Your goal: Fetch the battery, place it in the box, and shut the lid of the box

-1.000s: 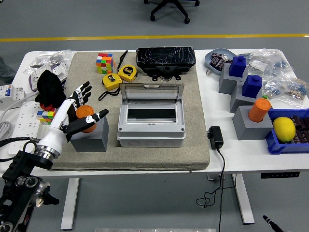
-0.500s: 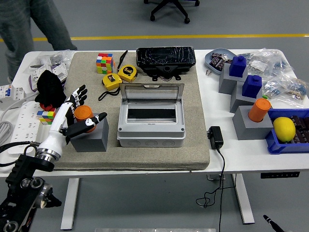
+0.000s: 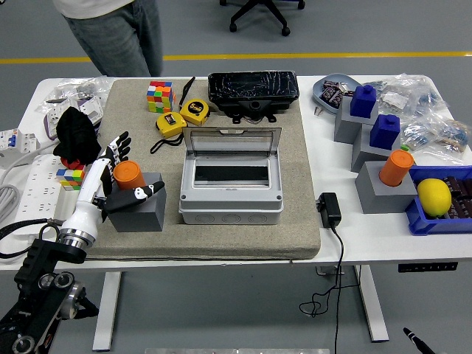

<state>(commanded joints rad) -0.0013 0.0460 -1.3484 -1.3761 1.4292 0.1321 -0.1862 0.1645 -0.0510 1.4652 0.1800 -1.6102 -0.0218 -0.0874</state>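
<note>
An orange cylinder, the battery [image 3: 127, 173], stands upright on a grey block [image 3: 138, 210] at the left of the grey mat. My left hand [image 3: 112, 175] is open just left of it. The fingers [image 3: 116, 147] are spread behind and beside the cylinder, and the thumb [image 3: 140, 193] lies across the block's top in front of it. Whether any finger touches the cylinder is unclear. The grey box [image 3: 231, 198] sits mid-mat with its clear lid [image 3: 232, 139] standing open. My right hand is out of view but for a fingertip at the bottom right.
Behind the box lie two yellow tape measures [image 3: 182, 115], a Rubik's cube [image 3: 159, 96] and a black case [image 3: 253, 89]. A black cloth [image 3: 76, 133] and power strip [image 3: 29, 184] are left. Grey blocks with blue and orange pieces [image 3: 383, 158] stand right. A person [image 3: 110, 33] stands far left.
My left hand has slid back down and left, its thumb dropping from the cylinder's side to the block's top. A person has walked in behind the table's far left.
</note>
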